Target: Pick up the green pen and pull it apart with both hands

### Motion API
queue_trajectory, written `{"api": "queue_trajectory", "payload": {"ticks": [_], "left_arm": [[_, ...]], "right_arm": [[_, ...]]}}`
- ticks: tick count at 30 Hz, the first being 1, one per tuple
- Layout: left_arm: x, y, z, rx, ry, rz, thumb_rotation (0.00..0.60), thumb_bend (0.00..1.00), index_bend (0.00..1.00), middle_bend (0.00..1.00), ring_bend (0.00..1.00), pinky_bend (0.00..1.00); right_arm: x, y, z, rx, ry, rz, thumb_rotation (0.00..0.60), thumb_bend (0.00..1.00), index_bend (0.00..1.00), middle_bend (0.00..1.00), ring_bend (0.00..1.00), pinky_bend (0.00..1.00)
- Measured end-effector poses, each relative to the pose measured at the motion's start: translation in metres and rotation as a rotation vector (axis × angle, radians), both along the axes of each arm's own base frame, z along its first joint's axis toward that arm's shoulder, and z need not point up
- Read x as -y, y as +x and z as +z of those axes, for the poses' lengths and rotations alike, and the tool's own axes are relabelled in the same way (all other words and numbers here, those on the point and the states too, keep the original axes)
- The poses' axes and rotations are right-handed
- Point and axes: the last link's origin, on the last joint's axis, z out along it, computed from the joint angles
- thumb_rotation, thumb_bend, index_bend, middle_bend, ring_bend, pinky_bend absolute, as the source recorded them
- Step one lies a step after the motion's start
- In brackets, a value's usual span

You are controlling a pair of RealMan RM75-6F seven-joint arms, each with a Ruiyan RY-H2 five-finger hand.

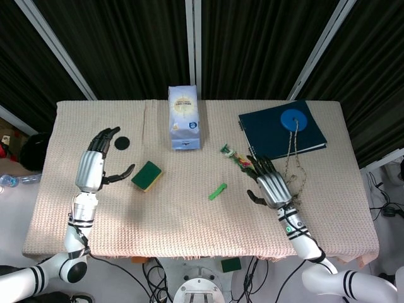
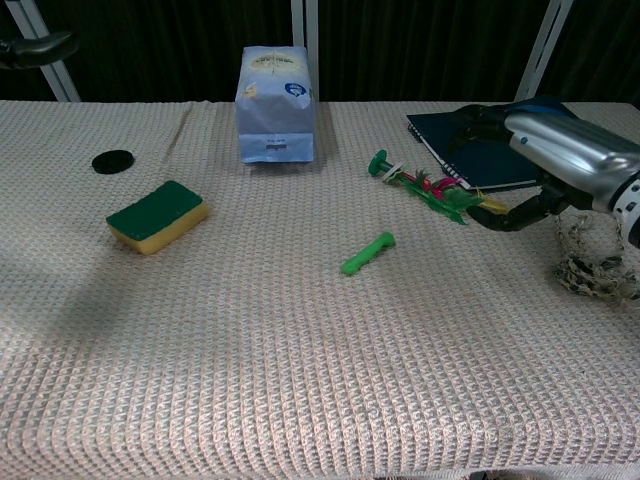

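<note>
green pen (image 2: 368, 253) lies flat on the woven table cover (image 2: 300, 380), roughly mid-table, tilted w/ one end up-right, nothing touching it. taking the pen as ref: right hand (image 1: 270, 184) hovers to its right, near but apart, palm down, fingers spread and holding nothing; in chest view it shows at the right edge w/ thumb hanging down. a frayed rope bundle (image 2: 595, 272) sits further right of the pen, past that hand, its cord running up to a blue disc (image 1: 294, 120). left hand (image 1: 95, 165) is well left of the pen, beyond the sponge, fingers apart w/ thumb out, empty; chest view shows part of it at the top-left corner. green-yellow sponge (image 2: 157, 215) lies left of the pen, slightly farther back. a feathered toy w/ green/red bits (image 2: 425, 188) lies just behind-right of the pen, btwn it and the dark blue notebook (image 1: 278, 130), which is far-right; the disc rests on the notebook. small black round cap (image 2: 113, 161) is far left and behind. pale blue carton (image 2: 275, 103) stands upright behind-left of the pen, near the back edge.
</note>
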Motion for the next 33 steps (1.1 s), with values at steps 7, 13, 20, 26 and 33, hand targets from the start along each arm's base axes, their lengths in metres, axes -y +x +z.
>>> {"api": "queue_trajectory", "payload": {"ticks": [7, 13, 20, 26, 33], "left_arm": [[0.002, -0.003, -0.001, -0.006, -0.007, 0.008, 0.431, 0.19, 0.09, 0.14, 0.09, 0.16], [0.003, -0.005, -0.003, -0.007, -0.012, 0.010, 0.430, 0.19, 0.09, 0.14, 0.09, 0.16], [0.004, -0.007, -0.004, -0.008, -0.018, 0.014, 0.431, 0.19, 0.09, 0.14, 0.09, 0.16], [0.006, -0.007, -0.003, -0.006, -0.015, 0.007, 0.432, 0.19, 0.09, 0.14, 0.09, 0.16], [0.007, -0.009, -0.003, -0.004, -0.017, 0.011, 0.434, 0.19, 0.09, 0.14, 0.09, 0.16]], "right_arm": [[0.007, 0.012, -0.031, -0.049, 0.082, 0.036, 0.600, 0.35, 0.31, 0.04, 0.00, 0.00], [0.015, 0.020, -0.045, -0.064, 0.096, 0.055, 0.600, 0.35, 0.33, 0.04, 0.00, 0.00], [0.026, 0.023, -0.060, -0.069, 0.118, 0.046, 0.600, 0.36, 0.36, 0.06, 0.00, 0.00], [0.030, 0.026, -0.068, -0.052, 0.142, 0.038, 0.600, 0.38, 0.38, 0.07, 0.00, 0.00], [0.034, 0.026, -0.074, -0.073, 0.153, 0.048, 0.600, 0.43, 0.40, 0.07, 0.00, 0.00]]}}
